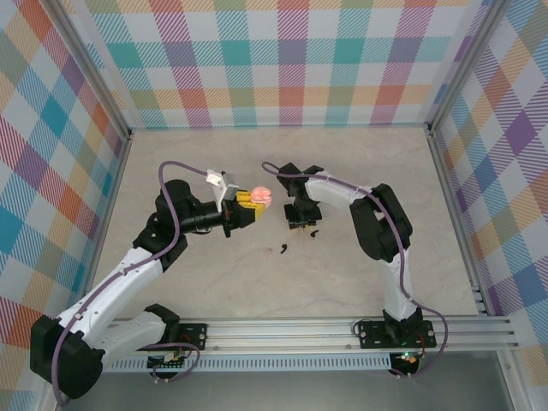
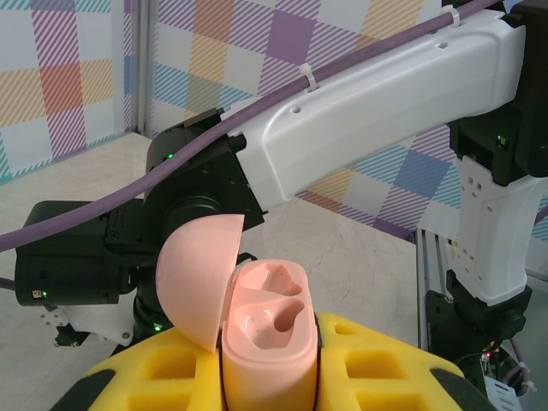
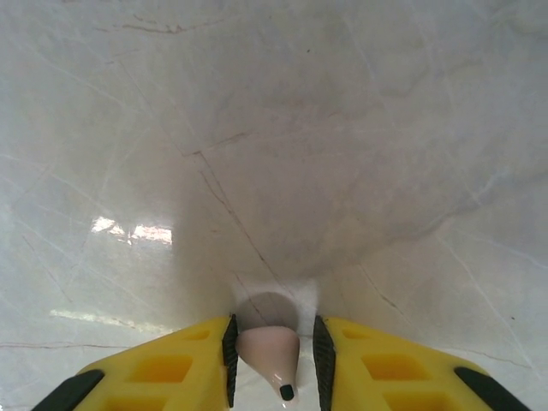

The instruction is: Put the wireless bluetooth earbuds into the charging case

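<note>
The right claw [image 1: 299, 221] points down at the desk [image 3: 274, 128]. Its jaws are drawn narrow on a pale earbud [image 3: 267, 353], but the pads do not yet pinch its sides. The dark-tipped stem points back toward the wrist.

The step in hand looks like securing this earbud and carrying it to the case [image 2: 265, 351]. Make sure the pinch is firm before lifting, because so small and smooth a piece could twist or pop out. Raise it straight up, then turn the wrist so the stem enters a socket [image 2: 267, 312] first.

The left claw [image 1: 247, 202] is clamped on the case and holds it off the desk. The lid [image 2: 195, 278] is swung back and both sockets are empty.

In the top view, the case lies near the right claw, at about its 10 o'clock. A black earbud [image 1: 317, 233] lies on the desk close by, at the claw's 4 o'clock.
</note>
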Available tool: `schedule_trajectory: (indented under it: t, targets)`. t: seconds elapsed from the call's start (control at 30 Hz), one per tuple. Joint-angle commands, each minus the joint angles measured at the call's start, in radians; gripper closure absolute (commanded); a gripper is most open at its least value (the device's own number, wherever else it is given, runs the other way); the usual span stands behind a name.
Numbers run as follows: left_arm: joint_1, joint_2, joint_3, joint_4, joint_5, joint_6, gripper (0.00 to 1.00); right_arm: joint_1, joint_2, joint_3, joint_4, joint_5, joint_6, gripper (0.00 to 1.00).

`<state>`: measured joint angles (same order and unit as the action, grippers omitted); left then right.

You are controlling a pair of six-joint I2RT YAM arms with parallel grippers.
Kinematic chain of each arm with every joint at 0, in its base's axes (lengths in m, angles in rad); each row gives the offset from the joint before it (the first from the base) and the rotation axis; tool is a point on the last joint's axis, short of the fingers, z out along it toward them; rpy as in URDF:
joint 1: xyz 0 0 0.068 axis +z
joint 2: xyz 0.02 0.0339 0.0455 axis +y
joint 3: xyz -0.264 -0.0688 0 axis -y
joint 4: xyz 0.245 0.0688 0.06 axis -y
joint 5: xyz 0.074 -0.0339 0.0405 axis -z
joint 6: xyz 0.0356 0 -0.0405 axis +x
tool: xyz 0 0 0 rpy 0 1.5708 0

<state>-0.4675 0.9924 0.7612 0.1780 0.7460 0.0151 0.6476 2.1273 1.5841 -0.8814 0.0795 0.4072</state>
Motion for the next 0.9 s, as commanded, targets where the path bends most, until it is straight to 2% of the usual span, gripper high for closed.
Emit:
schedule_trajectory:
  t: [0.0, 0.1, 0.37, 0.63, 0.87]
  targets:
    - [0.015, -0.018, -0.004, -0.002, 0.002, 0.006, 0.81, -0.003, 0.043, 0.019, 0.001, 0.002, 0.014, 0.69]
    - [0.015, -0.018, -0.005, -0.002, 0.004, 0.006, 0.81, -0.003, 0.046, 0.015, 0.008, 0.004, 0.017, 0.74]
    - [0.014, -0.013, -0.014, 0.004, -0.007, -0.007, 0.81, -0.004, -0.032, -0.036, 0.043, 0.041, 0.024, 0.76]
    - [0.015, 0.013, -0.043, 0.069, -0.068, -0.057, 0.81, -0.024, -0.210, -0.155, 0.156, 0.028, 0.045, 0.76]
    - [0.013, 0.020, -0.087, 0.178, -0.121, -0.092, 0.81, -0.039, -0.366, -0.213, 0.222, -0.033, 0.068, 0.76]
